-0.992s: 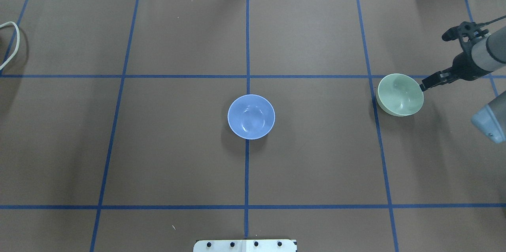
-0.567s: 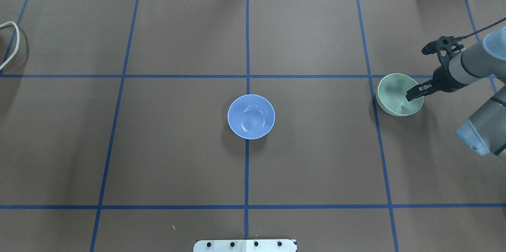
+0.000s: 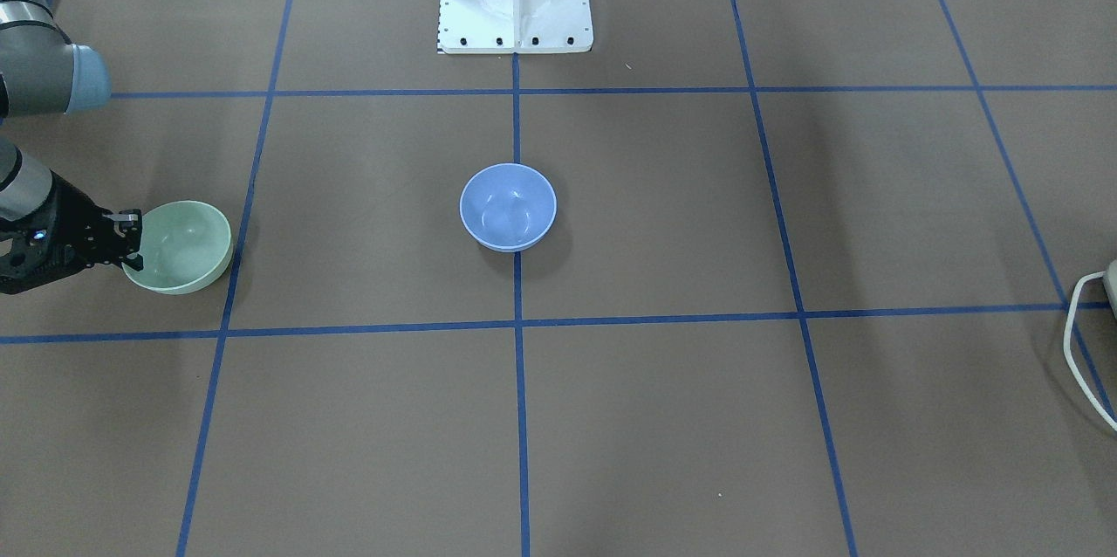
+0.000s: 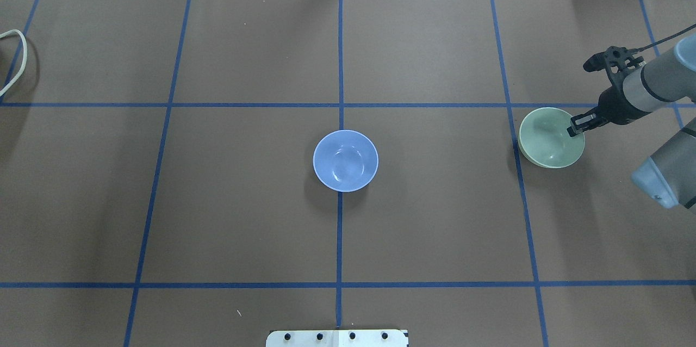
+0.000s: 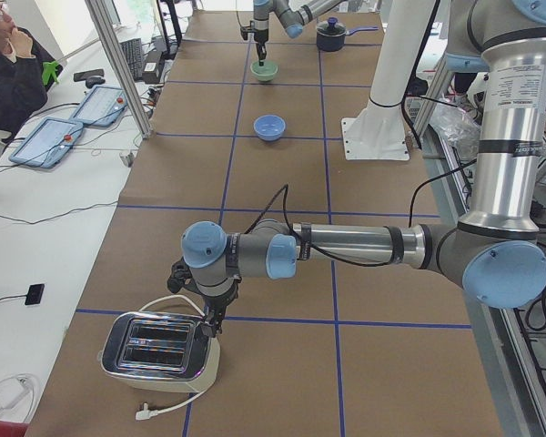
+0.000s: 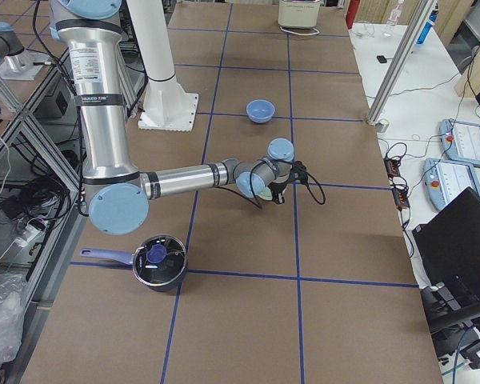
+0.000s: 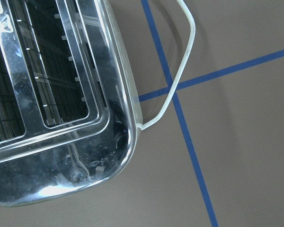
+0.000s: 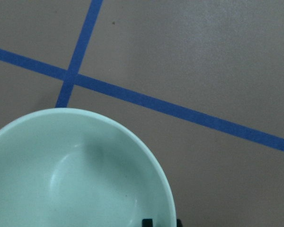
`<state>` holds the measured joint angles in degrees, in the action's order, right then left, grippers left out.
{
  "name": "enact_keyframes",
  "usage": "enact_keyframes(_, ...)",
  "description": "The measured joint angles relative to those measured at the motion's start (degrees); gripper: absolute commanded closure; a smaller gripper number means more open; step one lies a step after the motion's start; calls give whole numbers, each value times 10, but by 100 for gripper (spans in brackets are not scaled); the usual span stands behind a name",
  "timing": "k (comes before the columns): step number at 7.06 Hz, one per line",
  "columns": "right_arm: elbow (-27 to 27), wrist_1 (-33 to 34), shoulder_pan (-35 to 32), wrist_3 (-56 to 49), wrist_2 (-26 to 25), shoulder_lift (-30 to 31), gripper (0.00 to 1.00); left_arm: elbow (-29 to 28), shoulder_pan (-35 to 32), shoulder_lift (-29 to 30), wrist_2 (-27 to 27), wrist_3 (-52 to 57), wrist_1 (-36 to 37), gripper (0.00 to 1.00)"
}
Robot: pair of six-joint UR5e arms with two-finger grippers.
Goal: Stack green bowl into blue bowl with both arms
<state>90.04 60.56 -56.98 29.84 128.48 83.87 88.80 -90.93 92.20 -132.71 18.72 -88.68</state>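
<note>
Mint-green glossy round bowl (image 4: 546,143) rests unstacked, well apart from the periwinkle-blue round bowl (image 4: 345,161), its rim straddled by clenched jaws of the grey right arm (image 4: 647,86); lifting and stacking remain.

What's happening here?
The right arm has its end effector at the rim of the green bowl, with one finger on each side of it. It is clamped. The blue bowl sits empty in the middle, so nothing is stacked yet. The left arm hangs over a toaster, far from both bowls.
</note>
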Motion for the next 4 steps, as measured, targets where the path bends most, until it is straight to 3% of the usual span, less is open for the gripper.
enact_keyframes(4, 15, 1, -33, 50, 46, -25, 100, 3, 0, 0, -1, 0, 0, 2)
